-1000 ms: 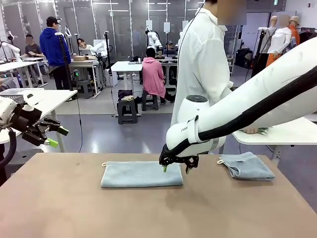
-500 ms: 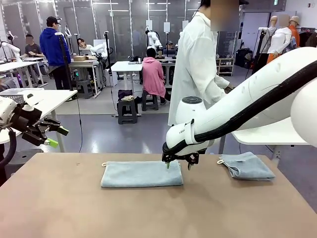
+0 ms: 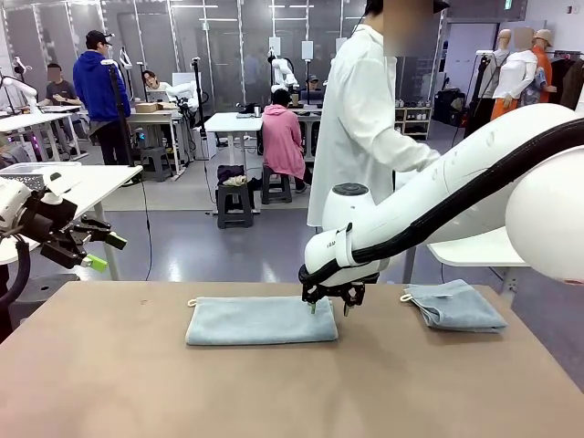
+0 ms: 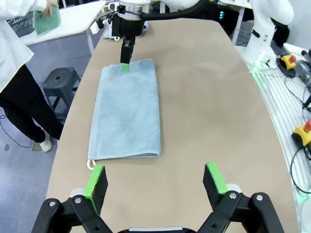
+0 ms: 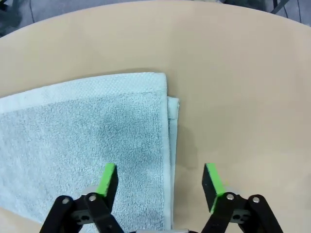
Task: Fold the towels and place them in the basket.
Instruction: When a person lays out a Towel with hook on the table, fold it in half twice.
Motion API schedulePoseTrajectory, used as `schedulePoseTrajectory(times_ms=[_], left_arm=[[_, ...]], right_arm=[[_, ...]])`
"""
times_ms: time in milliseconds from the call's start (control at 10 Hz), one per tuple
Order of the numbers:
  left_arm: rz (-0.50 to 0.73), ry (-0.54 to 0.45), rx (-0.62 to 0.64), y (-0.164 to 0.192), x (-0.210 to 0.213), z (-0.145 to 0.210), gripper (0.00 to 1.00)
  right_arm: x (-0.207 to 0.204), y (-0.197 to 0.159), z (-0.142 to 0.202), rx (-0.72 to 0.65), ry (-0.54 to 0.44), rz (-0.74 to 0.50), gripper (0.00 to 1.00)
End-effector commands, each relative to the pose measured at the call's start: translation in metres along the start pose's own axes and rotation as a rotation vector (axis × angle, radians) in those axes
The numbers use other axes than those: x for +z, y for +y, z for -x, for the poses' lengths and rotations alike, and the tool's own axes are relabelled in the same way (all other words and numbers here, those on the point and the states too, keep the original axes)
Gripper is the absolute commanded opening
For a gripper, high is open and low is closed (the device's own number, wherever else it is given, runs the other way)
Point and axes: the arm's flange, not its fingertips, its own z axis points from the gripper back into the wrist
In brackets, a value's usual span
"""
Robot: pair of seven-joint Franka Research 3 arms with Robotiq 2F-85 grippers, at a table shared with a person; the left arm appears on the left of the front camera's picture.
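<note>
One pale blue-grey towel lies folded into a long strip at the middle of the table. My right gripper hangs open just over its right end. In the right wrist view this gripper straddles the end edge, one finger over the towel and the other over bare table. A second towel lies folded small at the right. My left gripper is open and empty, off the table's left end; from its wrist view the towel stretches away. A dark mesh basket peeks in on a white side table.
A person in a white coat stands behind the table, turned toward the white side table, with a green cloth in hand. A stool stands beside the table. The near half of the brown table is bare.
My right gripper has shifted slightly right over the towel's end, and the arm has drawn in. The person still faces the side table. The left arm has not moved.
</note>
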Motion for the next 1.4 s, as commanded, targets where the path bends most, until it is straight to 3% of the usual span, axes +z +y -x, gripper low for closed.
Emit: schedulePoseTrajectory(times_ms=[0, 100, 200, 300, 600, 700, 800, 900, 1000, 1100, 1200, 1300], left_arm=[[-0.002, 0.003, -0.004, -0.001, 0.001, -0.002, 1.0], [-0.002, 0.003, -0.004, -0.001, 0.001, -0.002, 1.0], [-0.002, 0.003, -0.004, -0.001, 0.001, -0.002, 1.0], [-0.002, 0.003, -0.004, -0.001, 0.001, -0.002, 1.0], [-0.002, 0.003, -0.004, -0.001, 0.001, -0.002, 1.0], [-0.002, 0.003, -0.004, -0.001, 0.001, -0.002, 1.0], [-0.002, 0.003, -0.004, -0.001, 0.001, -0.002, 1.0], [-0.002, 0.003, -0.004, -0.001, 0.001, -0.002, 1.0], [-0.002, 0.003, -0.004, -0.001, 0.001, -0.002, 1.0], [-0.002, 0.003, -0.004, -0.001, 0.001, -0.002, 1.0], [-0.002, 0.003, -0.004, -0.001, 0.001, -0.002, 1.0], [-0.002, 0.003, -0.004, -0.001, 0.001, -0.002, 1.0]], right_arm=[[-0.004, 0.0, -0.007, 0.008, 0.015, -0.012, 0.83], [-0.006, -0.001, -0.007, 0.006, 0.029, -0.015, 0.83], [-0.008, -0.001, -0.007, 0.011, 0.033, -0.01, 0.64], [-0.008, 0.0, -0.007, 0.009, 0.049, -0.011, 0.69], [-0.01, 0.005, -0.006, 0.017, 0.059, 0.002, 0.69], [-0.013, 0.005, -0.005, 0.018, 0.056, 0.016, 0.51], [-0.017, 0.006, -0.005, 0.021, 0.059, 0.021, 0.49], [-0.019, 0.006, -0.005, 0.022, 0.062, 0.026, 0.32], [-0.02, 0.006, -0.005, 0.019, 0.069, 0.03, 0.29], [-0.021, 0.005, -0.005, 0.017, 0.07, 0.039, 0.12], [-0.022, 0.004, -0.005, 0.013, 0.071, 0.044, 0.09], [-0.023, 0.003, -0.004, 0.012, 0.07, 0.05, 0.0]])
